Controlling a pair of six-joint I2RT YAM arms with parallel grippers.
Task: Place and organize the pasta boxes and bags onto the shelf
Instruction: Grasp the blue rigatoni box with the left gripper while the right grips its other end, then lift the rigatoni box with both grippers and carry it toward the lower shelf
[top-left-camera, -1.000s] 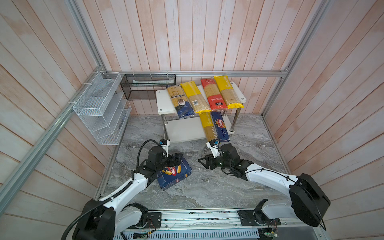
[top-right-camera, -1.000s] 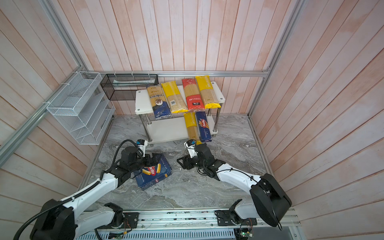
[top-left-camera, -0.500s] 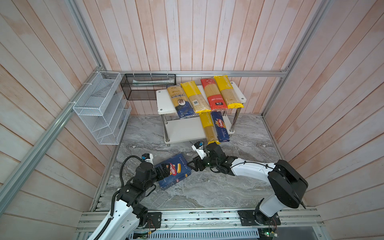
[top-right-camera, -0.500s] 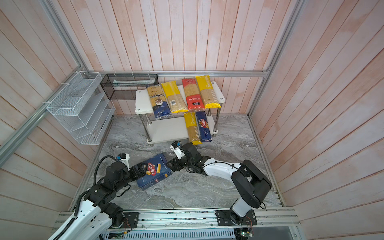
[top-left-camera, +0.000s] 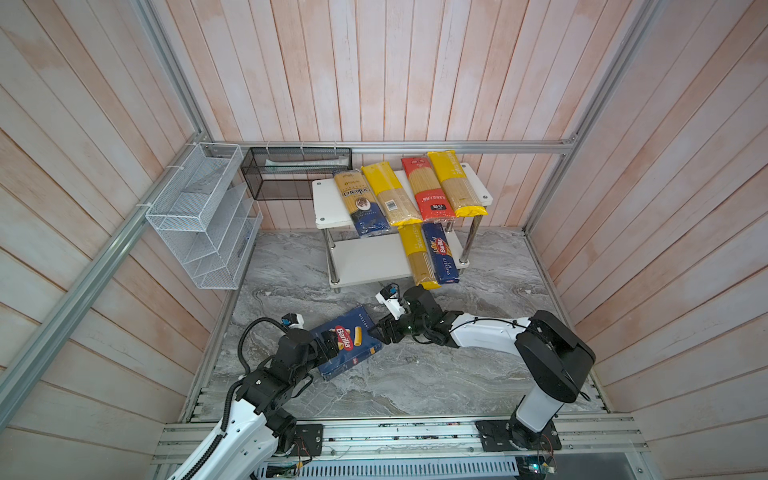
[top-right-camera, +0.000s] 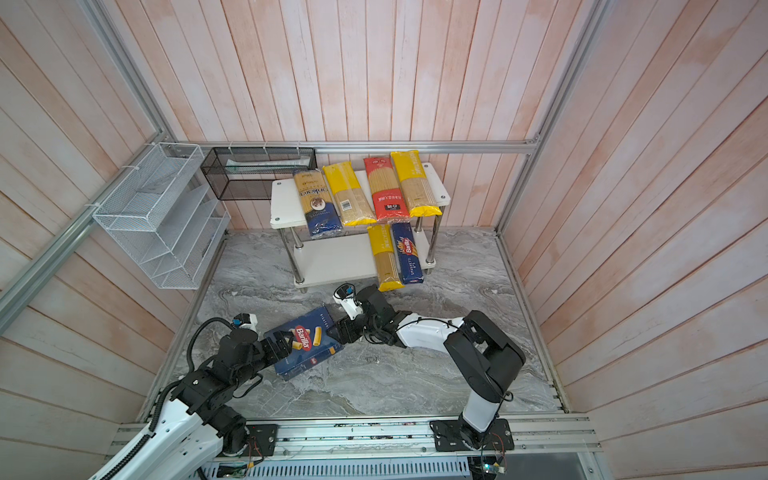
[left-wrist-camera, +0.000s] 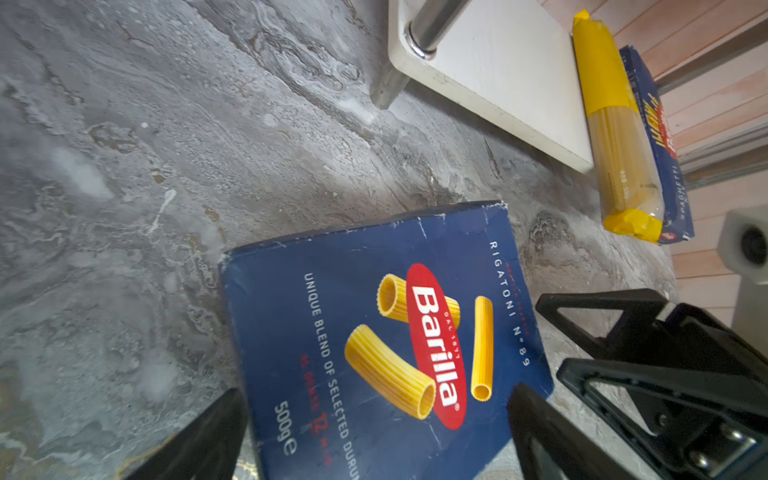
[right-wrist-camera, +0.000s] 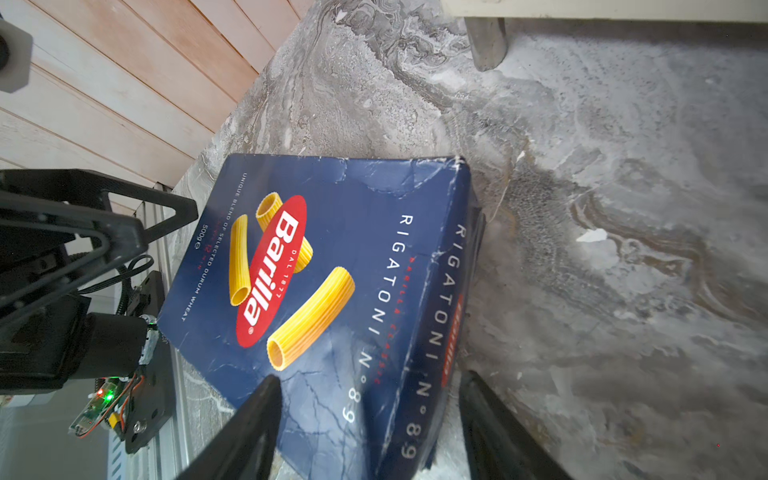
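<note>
Shelf (top-left-camera: 328, 199) is carrying six of the seven packs. Top board is holding four bags side by side: clear blue-ended bag (top-left-camera: 362, 203), barcoded yellow bag (top-left-camera: 390, 195), red bag (top-left-camera: 427, 189), second yellow bag (top-left-camera: 455, 183). Lower board is holding a third yellow bag (top-left-camera: 417, 257) and the narrow Spaghetti box (top-left-camera: 440, 259), touching each other and both overhanging the front edge. By my reckoning the job is nearing its end, with only the wide rigatoni box (top-left-camera: 347, 347) waiting.

That box is lying flat on the marble surface (top-left-camera: 415, 374), in front of the shelf and apart from it, with an arm at each end. Left gripper (top-left-camera: 330, 345) is reaching over one end, jaws spread wide across the box's width. Right gripper (top-left-camera: 380, 332) is sitting at the opposite end, jaws moderately spread and straddling one short edge: one finger over the printed face, the other beside the side panel. Neither is visibly clamping.

Hard to make out: whether any pad is actually touching cardboard, since the wrist views are cropping the fingers. Top board is hiding the back of the lower tier.
</note>
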